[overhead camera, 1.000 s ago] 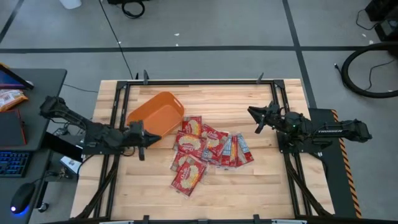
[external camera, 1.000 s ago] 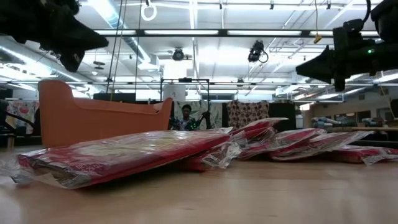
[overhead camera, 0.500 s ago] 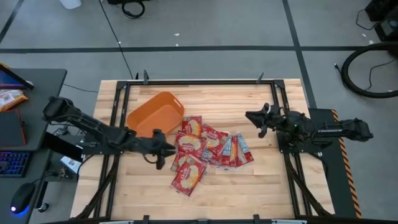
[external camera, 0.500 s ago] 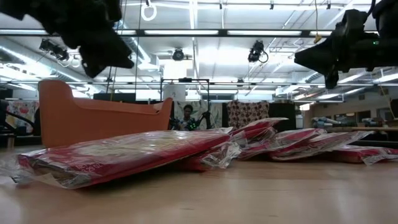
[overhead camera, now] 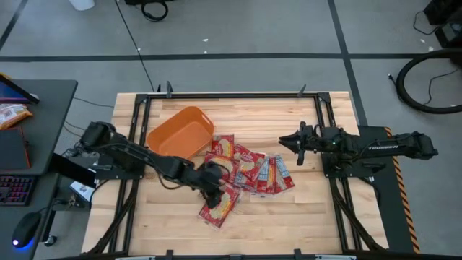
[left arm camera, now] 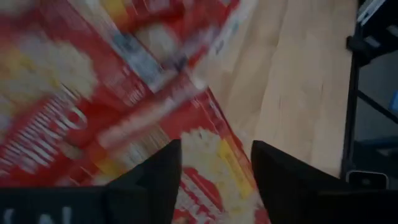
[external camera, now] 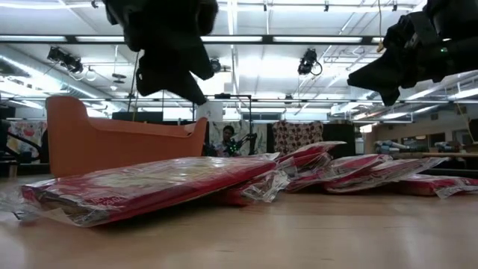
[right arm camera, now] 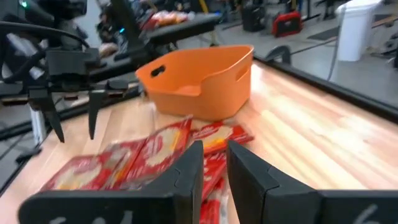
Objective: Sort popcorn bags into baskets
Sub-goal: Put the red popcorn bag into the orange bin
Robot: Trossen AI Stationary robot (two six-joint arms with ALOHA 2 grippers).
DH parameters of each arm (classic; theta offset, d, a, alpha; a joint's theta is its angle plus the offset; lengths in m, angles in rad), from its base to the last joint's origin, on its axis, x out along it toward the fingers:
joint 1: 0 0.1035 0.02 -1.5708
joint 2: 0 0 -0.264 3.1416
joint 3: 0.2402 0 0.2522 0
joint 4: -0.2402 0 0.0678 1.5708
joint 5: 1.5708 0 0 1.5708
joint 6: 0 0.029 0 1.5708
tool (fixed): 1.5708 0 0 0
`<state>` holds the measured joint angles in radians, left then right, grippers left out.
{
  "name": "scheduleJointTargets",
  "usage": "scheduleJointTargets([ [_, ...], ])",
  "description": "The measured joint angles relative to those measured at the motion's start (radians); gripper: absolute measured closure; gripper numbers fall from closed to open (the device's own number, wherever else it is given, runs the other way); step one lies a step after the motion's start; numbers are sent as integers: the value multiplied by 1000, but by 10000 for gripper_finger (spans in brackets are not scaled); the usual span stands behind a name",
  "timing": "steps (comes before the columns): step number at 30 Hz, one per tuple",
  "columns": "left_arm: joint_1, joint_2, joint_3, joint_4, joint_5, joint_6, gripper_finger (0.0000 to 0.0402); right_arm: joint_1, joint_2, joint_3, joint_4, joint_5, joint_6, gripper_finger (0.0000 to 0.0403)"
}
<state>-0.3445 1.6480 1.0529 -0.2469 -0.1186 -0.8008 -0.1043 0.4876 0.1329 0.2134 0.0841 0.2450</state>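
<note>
Several red popcorn bags (overhead camera: 242,170) lie in an overlapping pile at the table's middle, flat on the wood and on each other; they also show in the low view (external camera: 149,187). The orange basket (overhead camera: 180,133) stands on the table at the far left of the pile, with nothing visible in it (right arm camera: 199,81). My left gripper (overhead camera: 213,180) hangs open over the pile's left part, fingers pointing down (right arm camera: 74,127), with a bag (left arm camera: 205,149) just below them and nothing between. My right gripper (overhead camera: 294,141) hovers right of the pile, its fingers (right arm camera: 213,165) a narrow gap apart, holding nothing.
Black frame rails (overhead camera: 133,144) run along the table's left and right sides. Bare wood (overhead camera: 289,224) lies near the front edge and along the far side. A desk with a keyboard (overhead camera: 14,191) stands off the table's left.
My left gripper has swung from beside the basket toward the table's right and a little nearer, ending over the pile's left bags. My right gripper has edged toward the pile. The bags and the basket lie as before.
</note>
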Motion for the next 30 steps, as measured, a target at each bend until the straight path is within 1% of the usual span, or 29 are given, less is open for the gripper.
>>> scheduleJointTargets([
  [3, -1, 45, 37, -48, 69, -96, 169, 14, 21, 0, 0, -21, -25, 327],
  [6, -25, 57, 48, -66, 122, -228, 154, 36, 38, 0, 0, -18, -45, 327],
  [8, -59, 56, 66, -67, 98, -317, 153, 56, 51, 0, -1, 14, -62, 327],
  [11, -121, 65, 110, -124, 1, -413, 160, 88, 79, 0, 0, 98, -88, 327],
  [13, -154, 91, 161, -178, -53, -462, 165, 107, 96, 0, 3, 135, -102, 327],
  [15, -178, 130, 223, -242, -96, -510, 169, 124, 114, 0, 17, 147, -107, 327],
  [17, -189, 184, 292, -291, -113, -550, 170, 141, 130, 0, 20, 148, -108, 327],
  [24, -195, 395, 565, -497, -116, -611, 171, 176, 150, 0, 48, 162, -163, 327],
  [30, -196, 560, 827, -770, -110, -702, 171, 201, 149, 0, 68, 162, -217, 327],
])
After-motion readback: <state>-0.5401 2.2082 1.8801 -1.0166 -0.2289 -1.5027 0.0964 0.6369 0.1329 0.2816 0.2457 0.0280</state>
